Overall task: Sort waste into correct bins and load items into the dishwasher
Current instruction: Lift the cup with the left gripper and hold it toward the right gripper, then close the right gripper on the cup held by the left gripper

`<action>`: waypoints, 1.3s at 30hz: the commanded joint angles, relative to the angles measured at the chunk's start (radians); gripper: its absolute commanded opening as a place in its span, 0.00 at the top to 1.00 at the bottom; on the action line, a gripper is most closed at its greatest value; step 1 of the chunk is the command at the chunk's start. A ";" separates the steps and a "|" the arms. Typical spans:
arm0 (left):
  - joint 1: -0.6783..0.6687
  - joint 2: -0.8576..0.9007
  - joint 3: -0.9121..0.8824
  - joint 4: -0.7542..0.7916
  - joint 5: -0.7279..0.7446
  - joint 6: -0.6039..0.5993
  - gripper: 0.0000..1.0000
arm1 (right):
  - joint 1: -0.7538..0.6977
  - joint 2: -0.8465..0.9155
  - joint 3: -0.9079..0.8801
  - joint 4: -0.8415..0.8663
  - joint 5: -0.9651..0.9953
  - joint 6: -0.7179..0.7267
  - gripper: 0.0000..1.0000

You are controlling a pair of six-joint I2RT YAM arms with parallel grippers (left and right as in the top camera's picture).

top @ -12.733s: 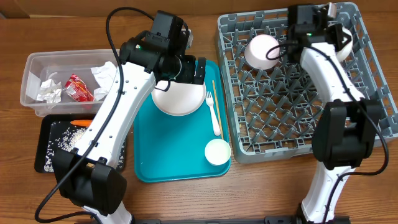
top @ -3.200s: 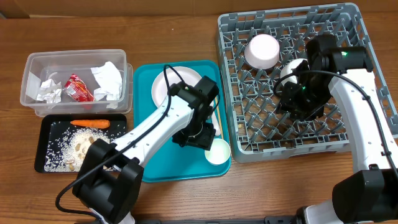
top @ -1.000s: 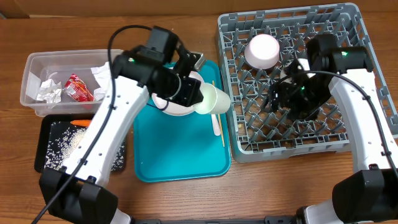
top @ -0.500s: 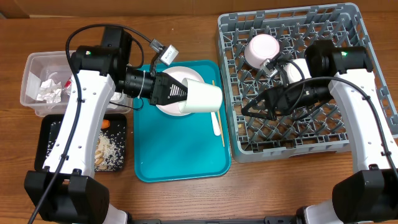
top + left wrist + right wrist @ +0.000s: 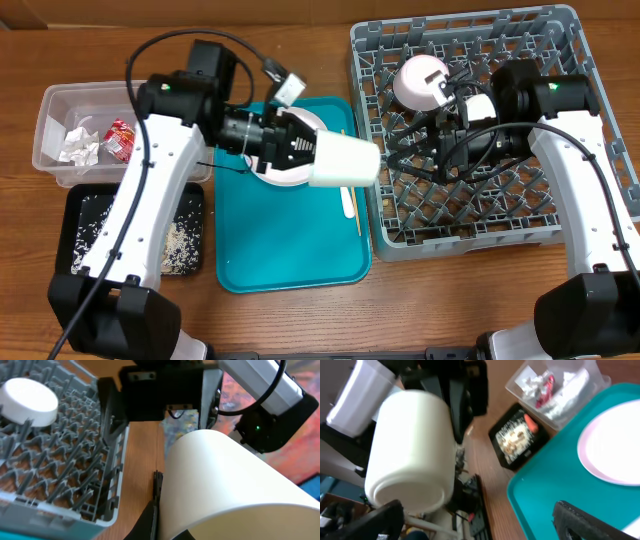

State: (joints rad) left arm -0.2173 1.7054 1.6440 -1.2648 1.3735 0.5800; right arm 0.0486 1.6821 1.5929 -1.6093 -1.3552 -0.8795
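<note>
Holding the cup (image 5: 343, 160) beside the rack (image 5: 480, 215), left fingers (image 5: 295, 148) clamped on it; right fingers (image 5: 590, 522) spread wide; plate (image 5: 615, 445), fork (image 5: 348, 205), stick (image 5: 358, 218) not yet loaded.

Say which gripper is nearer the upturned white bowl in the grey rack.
Right. The right gripper is open over the rack beside the bowl; the left gripper holds a white cup over the teal tray.

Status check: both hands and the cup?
Left hand shut on white cup, held sideways over teal tray edge. Right hand open over rack, facing cup. Nothing between them.
</note>
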 commanded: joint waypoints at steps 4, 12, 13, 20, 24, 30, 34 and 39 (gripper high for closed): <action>-0.018 0.003 0.007 0.060 0.037 0.004 0.96 | 0.037 0.003 -0.003 0.000 -0.094 -0.019 0.04; -0.014 0.016 0.007 0.174 -0.075 -0.138 0.96 | 0.093 0.003 -0.003 0.026 -0.089 -0.019 0.04; -0.010 0.017 0.007 0.180 -0.096 -0.153 0.96 | 0.093 0.003 -0.003 0.029 -0.087 -0.019 0.04; 0.026 0.021 0.007 0.181 -0.150 -0.162 0.96 | 0.091 0.003 -0.003 0.029 -0.086 -0.019 0.04; 0.027 0.024 0.007 0.181 -0.181 -0.162 0.96 | 0.091 0.003 -0.003 0.021 -0.101 -0.018 0.02; 0.027 0.024 0.005 0.181 -0.196 -0.162 0.96 | 0.092 0.003 -0.003 0.019 -0.117 -0.019 0.00; 0.027 0.024 0.005 0.182 -0.195 -0.162 0.96 | 0.093 0.003 -0.003 0.019 -0.122 -0.019 0.00; 0.025 0.024 0.005 0.200 -0.172 -0.161 0.96 | 0.093 0.003 -0.003 0.051 -0.129 -0.019 0.00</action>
State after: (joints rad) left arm -0.1925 1.7229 1.6436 -1.0760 1.2064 0.4244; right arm 0.1371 1.6962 1.5929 -1.5753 -1.4178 -0.8906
